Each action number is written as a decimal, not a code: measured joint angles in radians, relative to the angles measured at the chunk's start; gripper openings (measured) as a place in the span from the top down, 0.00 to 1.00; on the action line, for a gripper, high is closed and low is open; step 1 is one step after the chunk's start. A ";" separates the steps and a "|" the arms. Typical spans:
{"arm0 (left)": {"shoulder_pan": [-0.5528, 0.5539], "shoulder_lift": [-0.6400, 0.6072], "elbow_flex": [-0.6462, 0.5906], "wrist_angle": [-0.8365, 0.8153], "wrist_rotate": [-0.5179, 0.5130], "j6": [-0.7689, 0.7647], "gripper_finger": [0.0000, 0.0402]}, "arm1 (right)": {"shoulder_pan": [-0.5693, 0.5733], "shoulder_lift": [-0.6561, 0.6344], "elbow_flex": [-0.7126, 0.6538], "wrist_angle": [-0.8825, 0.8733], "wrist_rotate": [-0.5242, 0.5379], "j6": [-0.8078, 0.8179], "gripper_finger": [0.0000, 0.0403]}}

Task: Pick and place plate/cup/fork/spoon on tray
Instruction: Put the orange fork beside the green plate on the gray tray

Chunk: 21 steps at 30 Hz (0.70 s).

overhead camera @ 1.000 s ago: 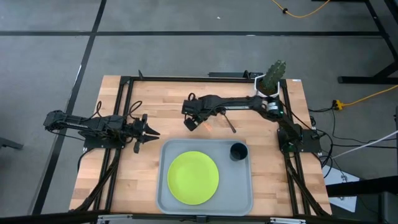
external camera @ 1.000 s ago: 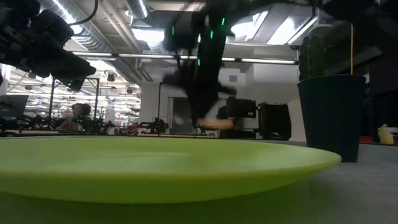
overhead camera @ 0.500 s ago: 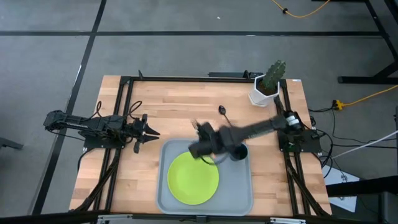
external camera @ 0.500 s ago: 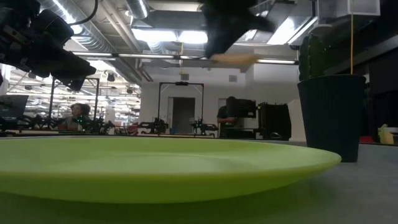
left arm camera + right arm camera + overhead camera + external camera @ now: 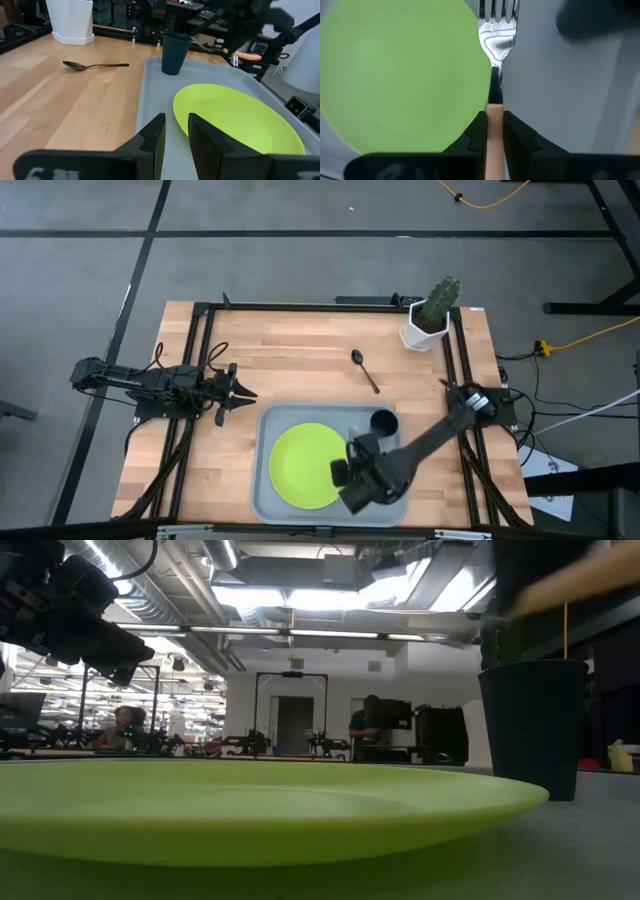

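My right gripper [image 5: 352,478] is over the grey-blue tray [image 5: 268,422], by the near right edge of the lime-green plate [image 5: 305,465], and is shut on the orange-handled fork [image 5: 496,45]. The fork's silver tines [image 5: 498,10] stick out past the fingertips, above the plate's edge and the tray floor. The black cup [image 5: 383,423] stands upright in the tray's far right corner. The dark spoon [image 5: 365,370] lies flat on the wood beyond the tray. My left gripper [image 5: 243,393] waits left of the tray, its fingers [image 5: 155,135] a narrow gap apart and empty. My right gripper pinches the fork's orange handle [image 5: 494,125] between its two fingers, near the end that joins the dark neck. The fork lies along the fingers, tines ahead of the fingertips. The fingers come from above. The fork is lifted clear of the tray and plate.
A white pot with a green cactus [image 5: 430,315] stands at the table's far right corner. Black frame rails [image 5: 195,360] run along the left and right sides. Bare wood lies between the tray's far rim and the table's far edge.
My right gripper has swung quickly from the far middle of the table toward the near edge, carrying the fork off the wood, across the tray's far rim and the plate, to the plate's near right edge. The spoon has stayed where it was.
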 joint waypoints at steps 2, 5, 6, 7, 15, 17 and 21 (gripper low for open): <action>0.000 0.000 0.000 0.000 0.000 0.000 0.81 | 0.029 0.022 0.000 0.005 -0.007 0.096 0.90; 0.000 0.000 0.000 0.000 0.000 0.000 0.81 | 0.060 0.056 0.000 0.008 -0.013 0.214 0.90; 0.000 0.000 0.000 0.000 0.000 0.000 0.81 | 0.066 0.071 0.000 0.016 -0.017 0.238 0.90; 0.000 0.000 0.000 0.000 0.000 0.000 0.81 | 0.070 0.085 0.000 0.028 -0.029 0.254 0.90; 0.000 0.000 0.000 0.000 0.000 0.000 0.81 | 0.062 0.152 0.000 0.065 -0.087 0.261 0.90; 0.000 0.000 0.000 0.000 0.000 0.000 0.81 | 0.057 0.155 0.000 0.062 -0.089 0.259 0.90; 0.000 0.000 0.000 0.000 0.000 0.000 0.81 | 0.042 0.186 0.001 0.063 -0.167 0.227 0.90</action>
